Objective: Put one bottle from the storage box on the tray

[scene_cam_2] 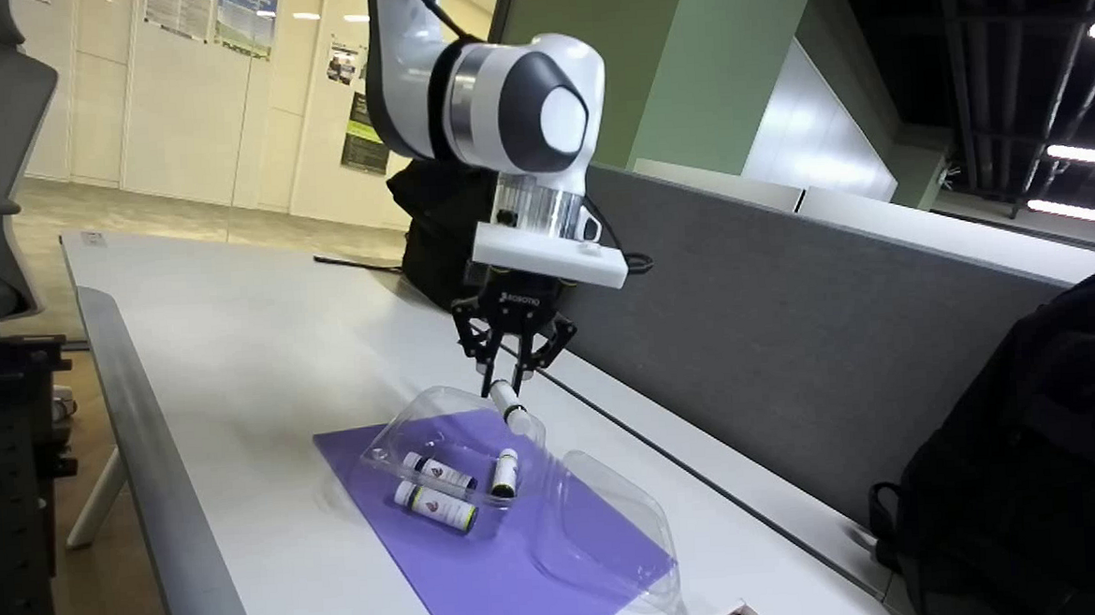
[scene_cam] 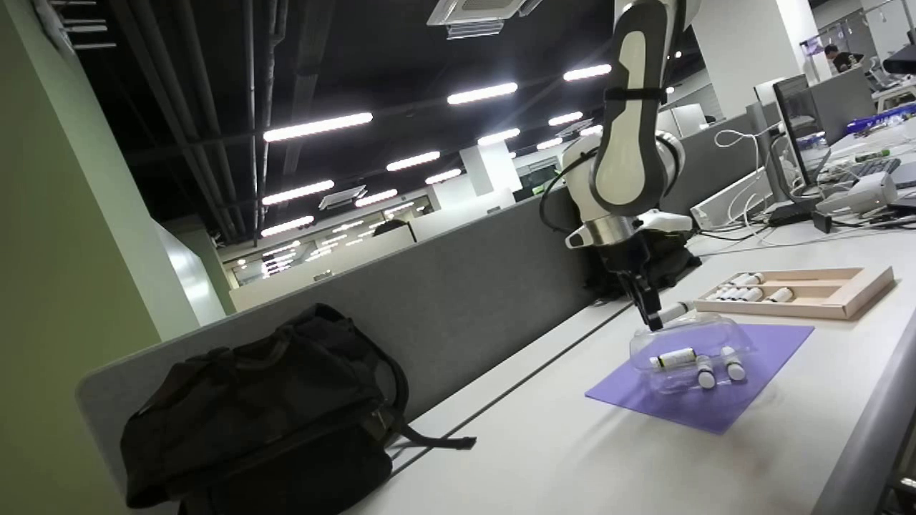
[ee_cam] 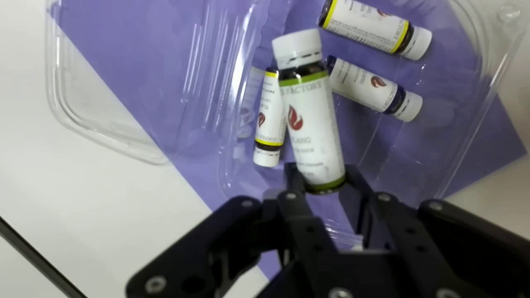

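Observation:
My gripper is shut on a white-labelled bottle with green bands and a white cap. The fingers grip its base end; the bottle is tilted, above the clear plastic storage box, apart from the other bottles. The box stands open on a flat purple sheet. Three bottles lie in it, one of them near its side. The light wooden tray is beyond the sheet; only its corner shows in an exterior view.
The tray holds several white bottles and has a divider. The clear lid lies open beside the box. A grey partition runs along the table. A black backpack leans on it. Cables and a monitor stand past the tray.

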`<action>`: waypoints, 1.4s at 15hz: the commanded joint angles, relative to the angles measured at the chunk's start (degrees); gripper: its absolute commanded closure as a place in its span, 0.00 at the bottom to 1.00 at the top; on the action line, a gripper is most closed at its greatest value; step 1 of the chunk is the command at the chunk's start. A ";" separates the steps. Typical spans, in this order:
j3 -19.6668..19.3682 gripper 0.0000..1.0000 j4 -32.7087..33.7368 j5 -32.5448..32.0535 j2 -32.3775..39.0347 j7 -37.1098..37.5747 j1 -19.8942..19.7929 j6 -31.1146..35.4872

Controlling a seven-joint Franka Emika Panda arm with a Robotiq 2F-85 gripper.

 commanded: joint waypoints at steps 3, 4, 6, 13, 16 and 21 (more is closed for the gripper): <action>-4.70 0.93 -5.61 -3.08 -6.44 2.42 -1.94 -0.52; -6.11 0.93 -6.57 -4.78 -6.95 1.70 -2.60 0.16; -8.54 0.93 -8.03 -7.99 -7.58 -0.49 -4.31 0.68; -13.11 0.71 -7.36 -11.47 -5.96 -0.85 -7.96 -2.94; -13.19 0.71 -7.33 -11.20 -6.06 -0.69 -8.27 -3.97; -13.59 0.93 -7.27 -12.28 -5.09 -1.50 -8.49 -2.87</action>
